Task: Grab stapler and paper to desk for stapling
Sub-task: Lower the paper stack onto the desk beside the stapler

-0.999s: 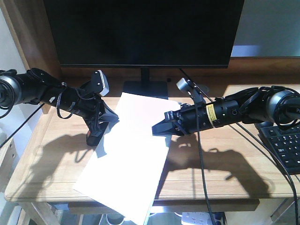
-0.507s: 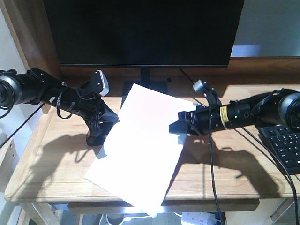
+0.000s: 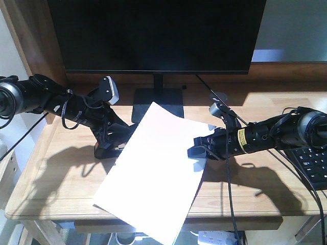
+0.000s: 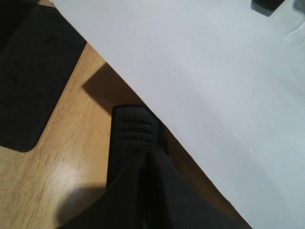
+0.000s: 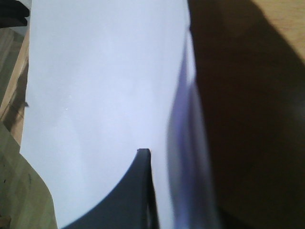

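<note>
The paper (image 3: 153,173) is a white stack lying slantwise across the middle of the desk (image 3: 61,173), its near corner hanging past the front rim. My right gripper (image 3: 196,152) is shut on the paper's right edge; in the right wrist view one dark finger (image 5: 138,191) lies on top of the sheet (image 5: 105,86). At the paper's left edge my left gripper (image 3: 110,140) is shut on the black stapler (image 3: 102,149) and holds it down against the wood. The left wrist view shows the stapler's ribbed end (image 4: 136,131) sticking out beyond the fingers, beside the paper (image 4: 214,95).
A large black monitor (image 3: 158,35) stands at the back on a flat black base (image 3: 158,97), which also shows in the left wrist view (image 4: 28,71). A black keyboard (image 3: 314,163) lies at the right edge. A wooden upright (image 3: 30,35) rises at the back left.
My right gripper has carried the paper to the right and then a little toward the front rim. The left arm and the stapler have barely moved.
</note>
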